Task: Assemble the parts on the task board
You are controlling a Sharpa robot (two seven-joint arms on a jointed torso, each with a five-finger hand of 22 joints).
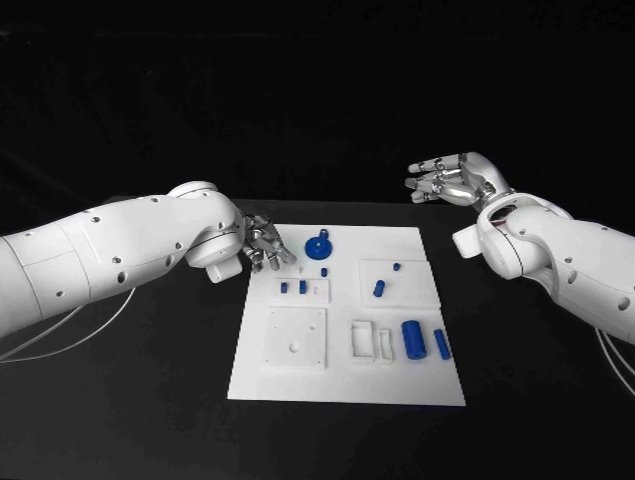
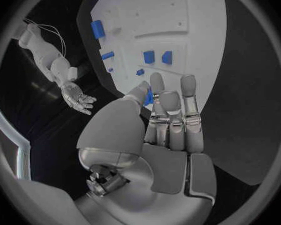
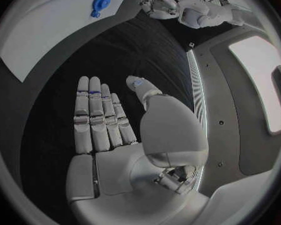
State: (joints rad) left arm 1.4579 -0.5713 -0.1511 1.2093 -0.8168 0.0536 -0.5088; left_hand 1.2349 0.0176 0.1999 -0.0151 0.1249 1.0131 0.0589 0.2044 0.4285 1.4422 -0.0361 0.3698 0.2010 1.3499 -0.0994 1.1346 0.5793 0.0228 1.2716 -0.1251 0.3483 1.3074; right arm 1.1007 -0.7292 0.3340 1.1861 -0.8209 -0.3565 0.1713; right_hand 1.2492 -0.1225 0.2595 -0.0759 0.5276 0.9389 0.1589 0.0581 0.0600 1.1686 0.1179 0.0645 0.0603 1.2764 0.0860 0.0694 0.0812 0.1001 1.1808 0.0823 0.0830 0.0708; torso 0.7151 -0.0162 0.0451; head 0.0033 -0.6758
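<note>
The left hand (image 1: 265, 246) holds nothing, fingers partly curled, at the task board's (image 1: 404, 385) far left edge beside the blue round part (image 1: 319, 246). The right hand (image 1: 453, 179) is spread and empty, far right of the board.

matt white board (image 1: 346, 380) on matt black table (image 1: 115, 400); glossy blue plastic parts (image 1: 414, 338); silvery metallic hands (image 1: 451, 180).

You have one task board (image 1: 347, 385), white, on one black table (image 1: 144, 400). On board you can count roughly nine blue parts: one round disc part (image 1: 319, 246) at far end, one tiny piece (image 1: 324, 271) just near of it, two small blocks (image 1: 293, 287) at left, two short pegs (image 1: 386, 280) at right, two larger cylinders (image 1: 425, 341) at near right. Two hands in scene: left hand (image 1: 264, 247), right hand (image 1: 450, 180).
</note>
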